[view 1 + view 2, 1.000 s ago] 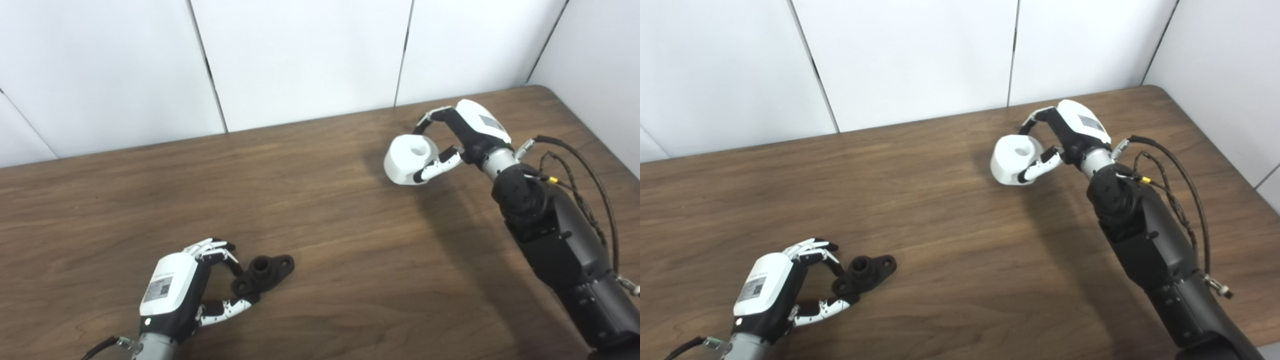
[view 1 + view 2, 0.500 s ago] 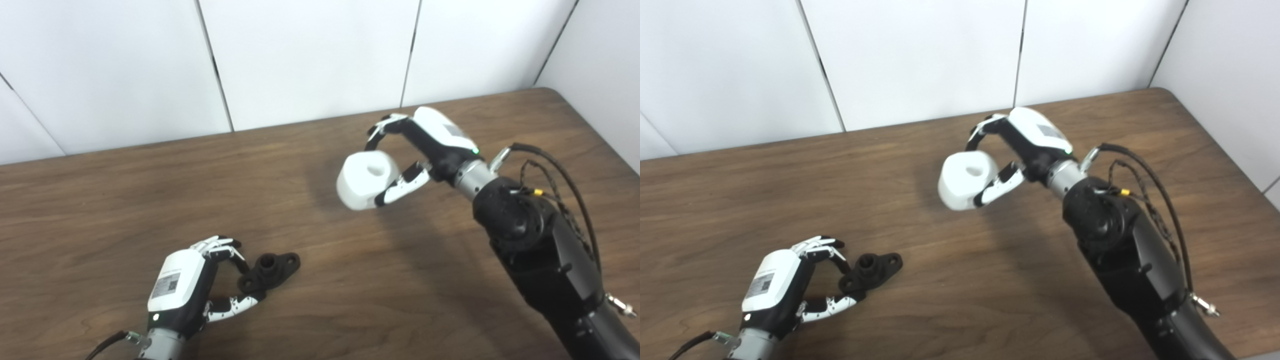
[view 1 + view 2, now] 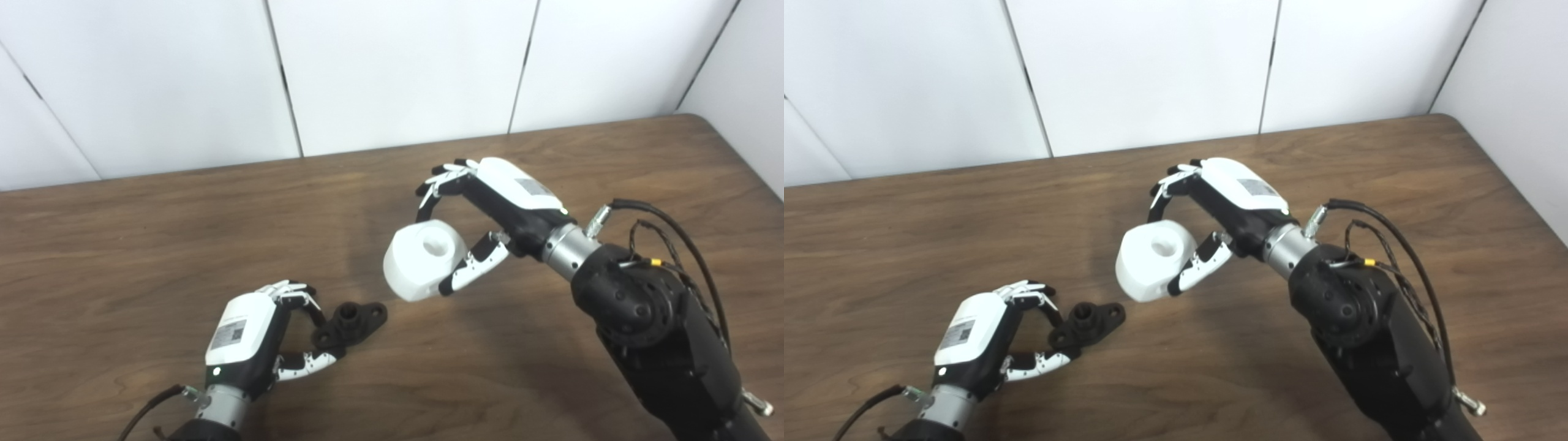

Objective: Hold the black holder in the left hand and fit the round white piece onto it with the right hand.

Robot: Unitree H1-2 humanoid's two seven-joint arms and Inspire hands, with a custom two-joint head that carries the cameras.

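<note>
A dark wooden table (image 3: 122, 245) is seen from above, backed by white wall panels (image 3: 398, 67). At the near left, the left hand (image 3: 248, 343) is curled around one end of the black holder (image 3: 350, 318), fingers above and thumb below, pinching its near flange. The holder appears to rest on the tabletop, its short central tube pointing up; whether it is lifted at all cannot be told. Just right of it and a little farther back, the round white piece (image 3: 422, 258) is carried above the table, clamped between the fingers and thumb of the right hand (image 3: 490, 214), its central hole facing up and toward the camera. Compared with a second ago, the white piece has been brought a little way left and toward the camera, to a spot near the holder, while the left hand's pinch on the holder has been kept. The approach looks nearly complete; what is judged to remain is lining the hole up over the holder's tube and seating it.
</note>
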